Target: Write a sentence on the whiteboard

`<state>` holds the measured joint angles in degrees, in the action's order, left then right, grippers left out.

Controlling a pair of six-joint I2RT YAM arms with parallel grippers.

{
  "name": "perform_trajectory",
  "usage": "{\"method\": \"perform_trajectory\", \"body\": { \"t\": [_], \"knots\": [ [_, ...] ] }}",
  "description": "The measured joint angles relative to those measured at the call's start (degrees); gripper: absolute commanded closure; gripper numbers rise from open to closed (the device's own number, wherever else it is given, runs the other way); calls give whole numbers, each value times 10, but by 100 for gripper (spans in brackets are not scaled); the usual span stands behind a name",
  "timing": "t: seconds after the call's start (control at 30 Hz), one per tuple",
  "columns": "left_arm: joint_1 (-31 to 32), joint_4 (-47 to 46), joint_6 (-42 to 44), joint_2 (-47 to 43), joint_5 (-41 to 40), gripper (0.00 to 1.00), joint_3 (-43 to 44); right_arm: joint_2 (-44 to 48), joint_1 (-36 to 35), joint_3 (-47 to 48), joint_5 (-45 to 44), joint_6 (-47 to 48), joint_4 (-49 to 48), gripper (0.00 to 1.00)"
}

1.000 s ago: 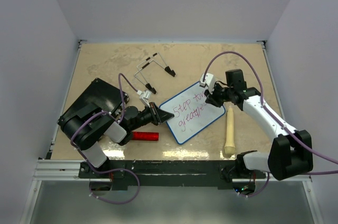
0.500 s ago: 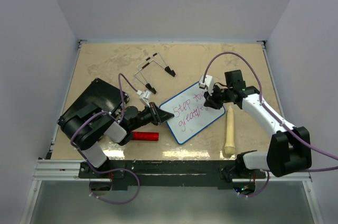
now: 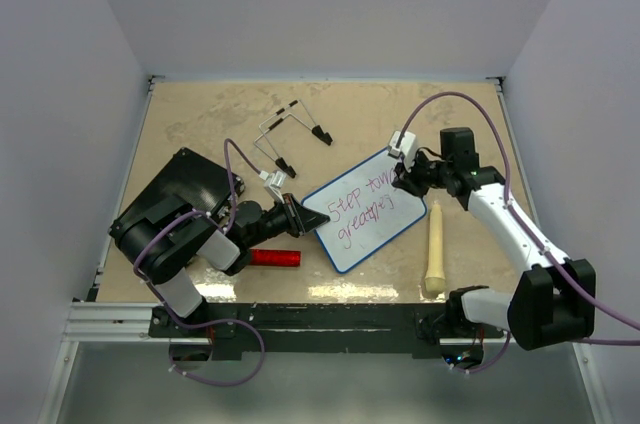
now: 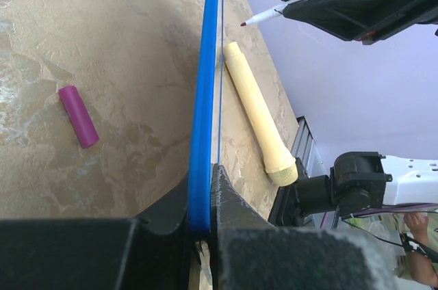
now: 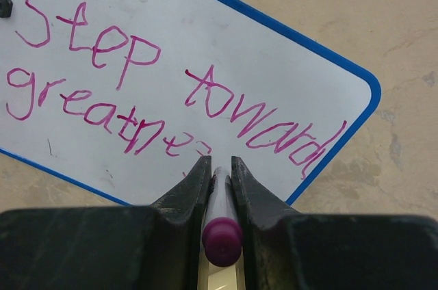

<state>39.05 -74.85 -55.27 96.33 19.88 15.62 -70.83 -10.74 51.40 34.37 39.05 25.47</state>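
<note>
The whiteboard (image 3: 365, 214) lies slanted at mid-table, its blue rim (image 4: 204, 91) edge-on in the left wrist view. My left gripper (image 3: 316, 219) (image 4: 202, 179) is shut on its left edge. The sentence (image 5: 171, 91) (image 3: 362, 208) is in purple-pink handwriting, "Step toward" over a partly hidden second line beginning "greatne". Over the board's far right end, my right gripper (image 3: 404, 178) (image 5: 219, 161) is shut on a purple-capped marker (image 5: 221, 232). The marker tip (image 4: 243, 24) hangs clear of the board.
A cream wooden stick (image 3: 435, 249) (image 4: 256, 115) lies just right of the board. A red cylinder (image 3: 274, 257) sits near the front edge and a purple cap (image 4: 79, 116) on the table beside the board. Black slab (image 3: 182, 184) at left; wire stands (image 3: 292, 134) behind.
My right gripper has carried the marker off the second line, almost straight up. The left gripper and the board have stayed put.
</note>
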Motion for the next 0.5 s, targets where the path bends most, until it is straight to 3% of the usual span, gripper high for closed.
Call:
{"method": "perform_trajectory", "body": {
  "t": [0.5],
  "knots": [
    [0, 0, 0, 1, 0, 100, 0, -23, 0, 0, -22, -16, -24, 100]
  ]
}}
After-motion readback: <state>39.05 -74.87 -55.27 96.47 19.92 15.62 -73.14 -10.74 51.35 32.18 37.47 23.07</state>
